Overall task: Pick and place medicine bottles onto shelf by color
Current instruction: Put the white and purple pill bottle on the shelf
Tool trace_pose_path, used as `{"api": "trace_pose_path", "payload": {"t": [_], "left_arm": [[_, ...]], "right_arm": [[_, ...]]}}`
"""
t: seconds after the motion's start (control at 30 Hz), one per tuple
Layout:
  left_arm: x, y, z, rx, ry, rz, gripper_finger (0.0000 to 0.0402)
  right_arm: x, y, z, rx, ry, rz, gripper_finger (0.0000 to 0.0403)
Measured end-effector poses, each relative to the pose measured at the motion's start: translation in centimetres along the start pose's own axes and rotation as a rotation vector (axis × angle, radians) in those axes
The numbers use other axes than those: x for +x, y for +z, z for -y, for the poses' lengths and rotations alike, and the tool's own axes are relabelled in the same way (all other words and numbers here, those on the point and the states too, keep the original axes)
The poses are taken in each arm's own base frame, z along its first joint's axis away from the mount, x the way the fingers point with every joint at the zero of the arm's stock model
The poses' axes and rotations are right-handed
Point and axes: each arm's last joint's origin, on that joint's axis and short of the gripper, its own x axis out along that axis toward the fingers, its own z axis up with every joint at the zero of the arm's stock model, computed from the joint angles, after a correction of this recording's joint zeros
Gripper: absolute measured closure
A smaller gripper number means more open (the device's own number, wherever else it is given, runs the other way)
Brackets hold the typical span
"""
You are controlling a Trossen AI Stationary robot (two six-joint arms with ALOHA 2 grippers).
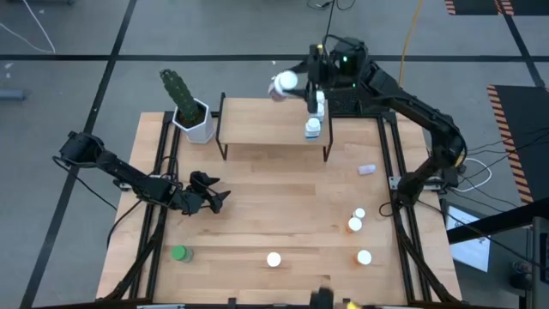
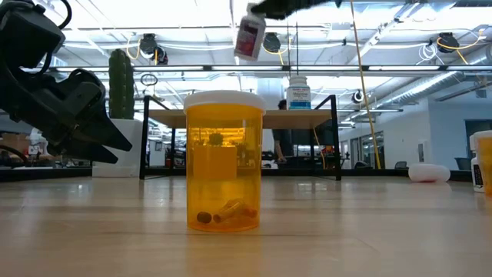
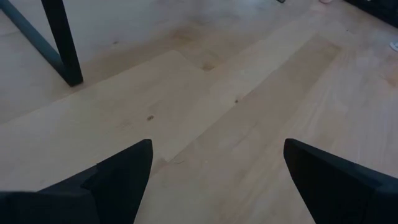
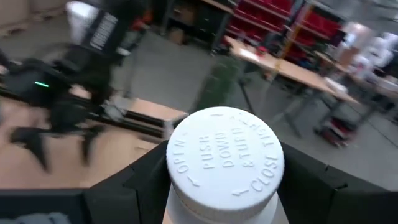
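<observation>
My right gripper [image 1: 292, 83] is raised over the far edge of the shelf [image 1: 257, 129] and is shut on a pinkish medicine bottle [image 2: 249, 36] with a white cap [image 4: 225, 163]. Two blue-white bottles [image 1: 314, 120] stand on the right end of the shelf's top board. An orange bottle [image 2: 224, 161] stands upright on the table near its front edge. My left gripper [image 1: 216, 199] hovers open low over the table's left half, with bare wood between its fingers [image 3: 124, 180]. My right gripper pinches the pinkish bottle by the sides of its body [image 2: 247, 42] between its two fingers [image 4: 140, 180], below the cap. The cap faces the wrist camera. The bottle is tilted and lifted clear, well above the shelf's top board.
A white pot with a cactus [image 1: 190, 112] stands by the shelf's left end. A green bottle [image 1: 178, 253] stands at the front left, and several white-capped bottles [image 1: 356, 225] at the front right. One bottle [image 1: 367, 169] lies on its side right of the shelf.
</observation>
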Motion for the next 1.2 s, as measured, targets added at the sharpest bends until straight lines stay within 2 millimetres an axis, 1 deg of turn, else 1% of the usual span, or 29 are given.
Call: {"api": "trace_pose_path", "payload": {"t": [0.13, 0.17, 0.23, 0.33, 0.43, 0.53, 0.77, 0.9, 1.1, 1.2], "left_arm": [[0.0, 0.1, 0.0, 0.002, 0.014, 0.019, 0.0037], [0.0, 0.1, -0.1, 0.0, 0.02, 0.026, 0.0037], [0.1, 0.2, -0.1, -0.006, 0.026, 0.032, 0.0037], [0.2, 0.4, -0.2, -0.01, 0.037, 0.04, 0.0037], [0.3, 0.5, -0.3, 0.004, 0.043, 0.047, 0.0037], [0.4, 0.6, -0.3, 0.012, 0.049, 0.049, 0.0037], [0.4, 0.6, -0.3, 0.025, 0.044, 0.044, 0.0037], [0.4, 0.6, -0.3, 0.025, 0.044, 0.044, 0.0037], [0.4, 0.6, -0.3, 0.018, 0.043, 0.043, 0.0037], [0.4, 0.6, -0.3, 0.017, 0.043, 0.043, 0.0037]], "right_arm": [[0.5, -2.3, 2.6, 0.013, -0.071, -0.019, 0.0172], [0.7, -2.9, 3.2, 0.027, -0.074, -0.018, 0.0172], [1.0, -4.3, 4.1, 0.08, -0.025, -0.001, 0.0171], [1.5, -6.4, 5.0, 0.175, 0.065, 0.007, 0.0171], [1.9, -8.3, 5.5, 0.234, 0.084, -0.044, 0.0171], [1.9, -9.4, 5.6, 0.261, 0.098, -0.095, 0.0171], [1.7, -10.7, 5.1, 0.278, 0.139, -0.189, 0.0171], [1.7, -11.1, 5.0, 0.271, 0.101, -0.239, 0.0171], [1.9, -12.2, 4.6, 0.282, 0.105, -0.266, 0.0171], [1.9, -12.4, 4.5, 0.287, 0.108, -0.27, 0.0169]]}}
